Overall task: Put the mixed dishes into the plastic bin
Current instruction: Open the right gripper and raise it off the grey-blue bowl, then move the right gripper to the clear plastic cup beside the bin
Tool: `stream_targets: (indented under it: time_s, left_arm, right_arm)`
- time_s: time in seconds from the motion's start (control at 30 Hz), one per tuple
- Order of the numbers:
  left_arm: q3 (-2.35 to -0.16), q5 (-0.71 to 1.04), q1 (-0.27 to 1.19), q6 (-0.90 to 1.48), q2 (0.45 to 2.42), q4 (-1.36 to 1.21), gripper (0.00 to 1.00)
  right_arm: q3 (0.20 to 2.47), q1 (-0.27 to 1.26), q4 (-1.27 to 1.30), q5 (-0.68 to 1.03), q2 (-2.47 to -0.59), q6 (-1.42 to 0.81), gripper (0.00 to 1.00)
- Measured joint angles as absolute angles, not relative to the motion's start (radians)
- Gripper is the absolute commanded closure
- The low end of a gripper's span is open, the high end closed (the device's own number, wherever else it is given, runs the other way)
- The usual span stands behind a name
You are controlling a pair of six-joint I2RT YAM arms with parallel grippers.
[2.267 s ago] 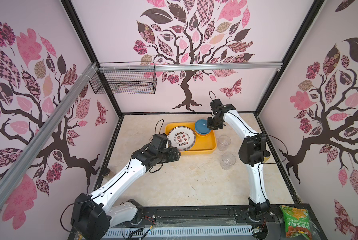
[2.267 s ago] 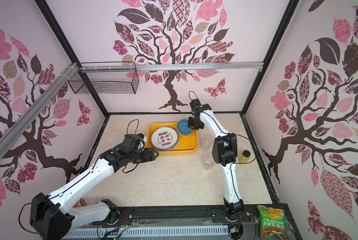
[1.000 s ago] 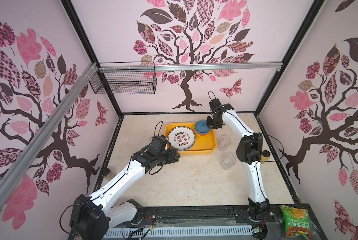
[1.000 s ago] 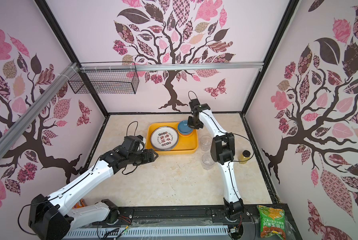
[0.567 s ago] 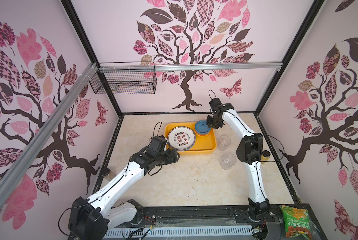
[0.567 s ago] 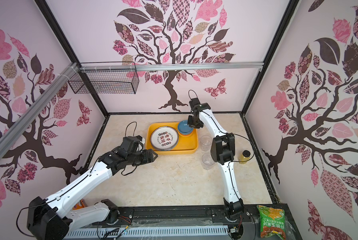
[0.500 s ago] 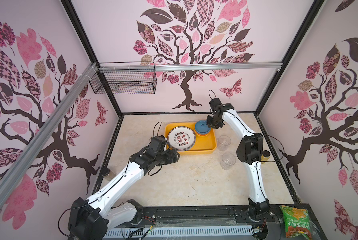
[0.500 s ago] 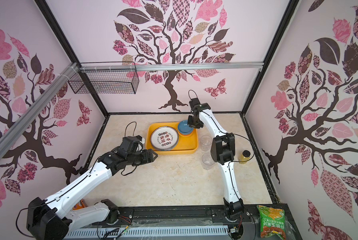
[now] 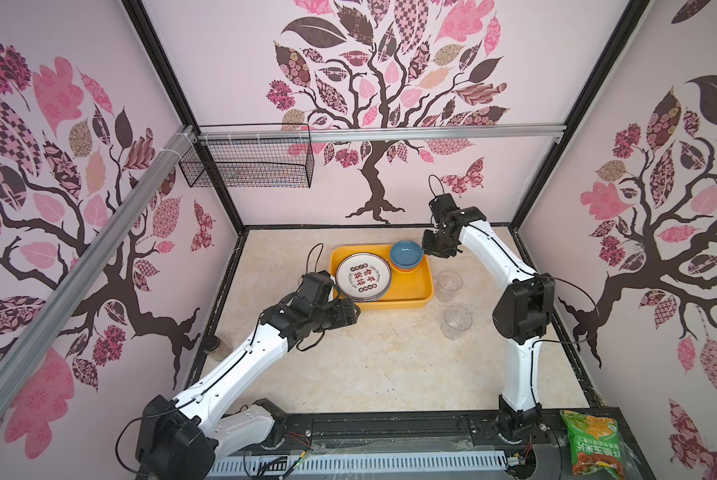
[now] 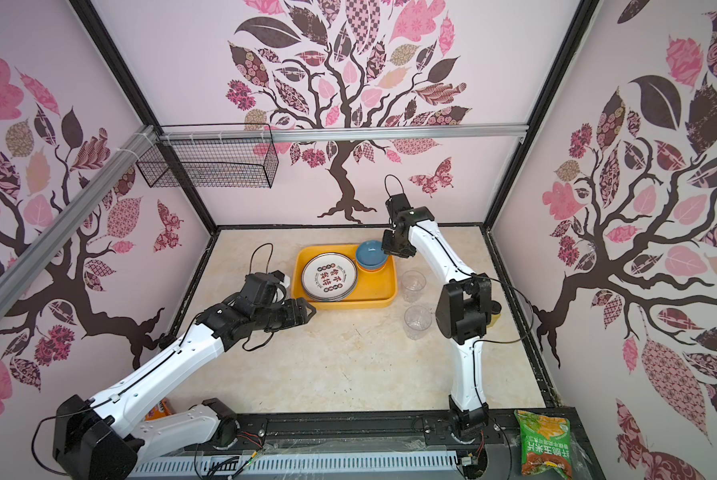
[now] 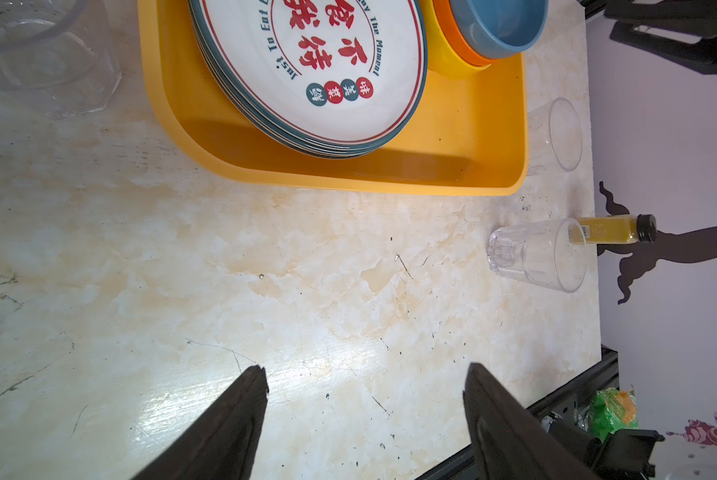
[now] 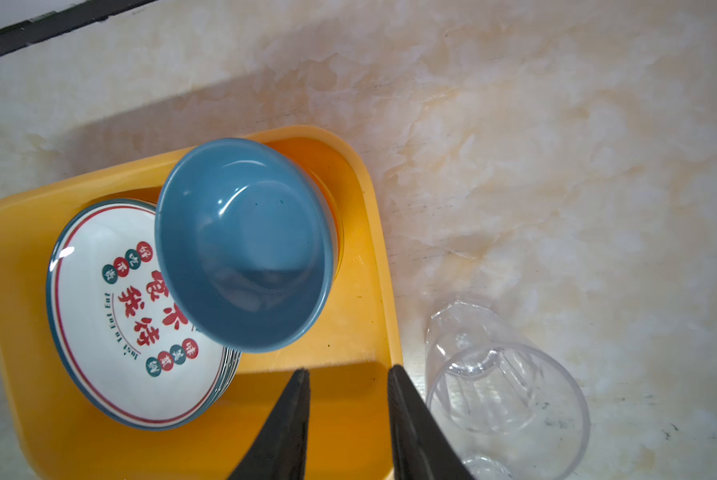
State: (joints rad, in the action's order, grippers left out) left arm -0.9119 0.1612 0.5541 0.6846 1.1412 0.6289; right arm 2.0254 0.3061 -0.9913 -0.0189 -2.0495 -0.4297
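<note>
The yellow-orange plastic bin [image 9: 411, 291] [image 10: 373, 291] holds a stack of white plates [image 9: 363, 276] [image 11: 315, 62] with red characters. Beside them in the bin a blue bowl [image 9: 406, 253] [image 12: 244, 245] sits nested on an orange bowl and a yellow one. Two clear tumblers [image 9: 449, 284] [image 9: 457, 322] stand upright on the table right of the bin. A third tumbler [image 11: 45, 58] shows only in the left wrist view. My right gripper [image 9: 425, 249] [image 12: 348, 370] hovers open over the bin's far right corner, next to the blue bowl, holding nothing. My left gripper [image 9: 354, 313] [image 11: 366, 368] is wide open over bare table by the bin's front left corner.
An amber black-capped bottle [image 11: 610, 228] [image 10: 494, 316] stands near the right wall behind my right arm. A green snack bag [image 9: 593, 444] lies on the front rail. A black wire basket [image 9: 248, 162] hangs on the back left wall.
Both arms stand almost where they were; the right arm has risen slightly. The blue bowl rests in the bin throughout.
</note>
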Motion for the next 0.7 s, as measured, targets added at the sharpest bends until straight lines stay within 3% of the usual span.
stream_targets:
  time_s: [0.7]
  left_arm:
    - [-0.912,0.217,0.554,0.616,1.160,0.673,0.32]
  right_arm:
    - [1.363,0.306,-0.789,-0.060,-1.544,-0.465,0.61]
